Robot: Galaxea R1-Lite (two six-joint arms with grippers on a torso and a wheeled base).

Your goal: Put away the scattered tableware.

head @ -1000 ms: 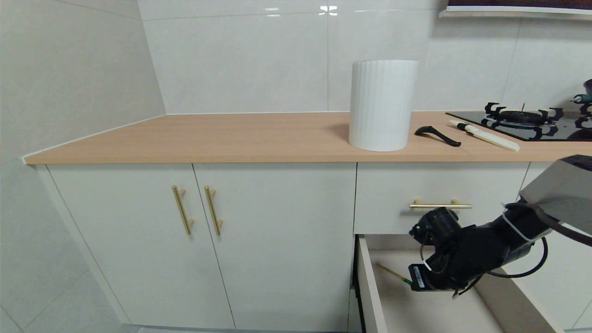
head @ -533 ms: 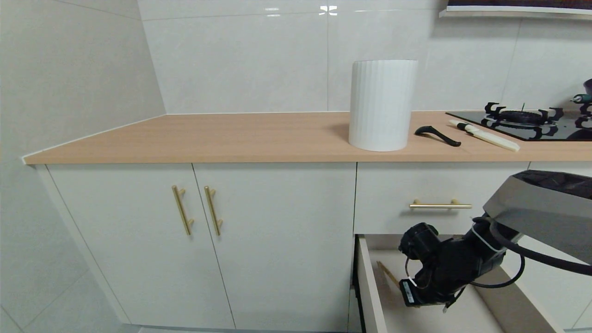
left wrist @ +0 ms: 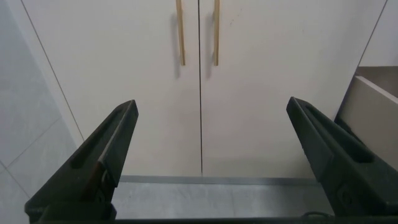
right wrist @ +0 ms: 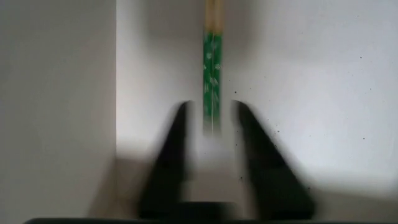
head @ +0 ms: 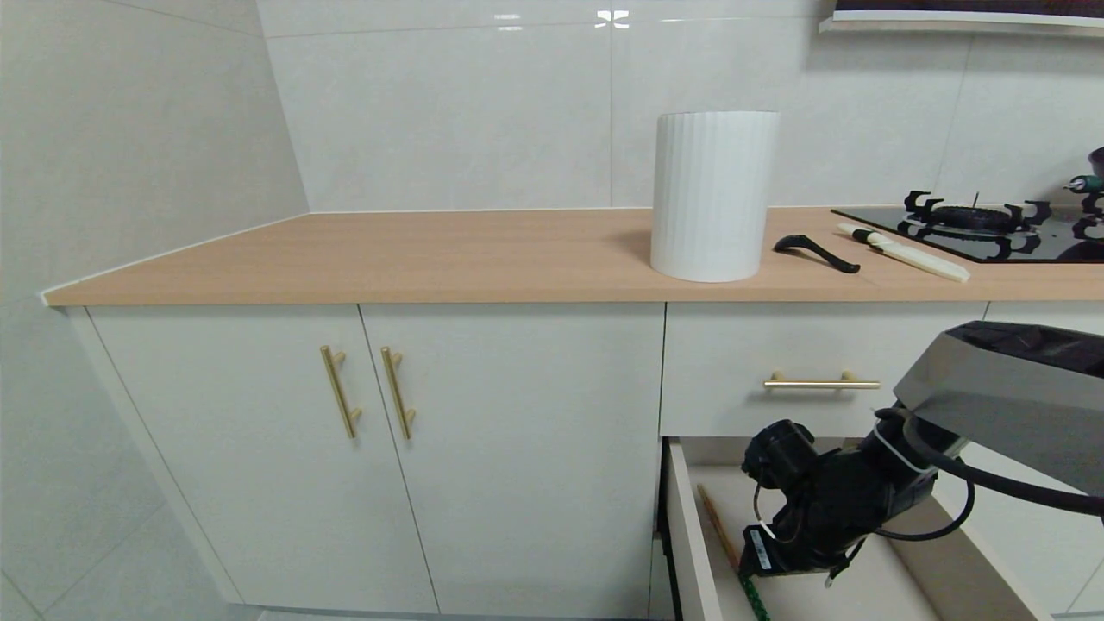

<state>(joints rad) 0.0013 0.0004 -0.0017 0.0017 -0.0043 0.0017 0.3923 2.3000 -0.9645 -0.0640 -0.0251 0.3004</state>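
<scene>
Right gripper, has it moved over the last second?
Yes. The right gripper has dropped lower into the open drawer, farther below the gold drawer handle.

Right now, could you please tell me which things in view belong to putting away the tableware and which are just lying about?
Job: wooden chopstick with a green end, lying in the open white drawer; black curved utensil and cream knife, both on the wooden countertop, not yet put away.
Just there: tall white ribbed container; black gas hob; closed cupboard doors with brass handles.
</scene>
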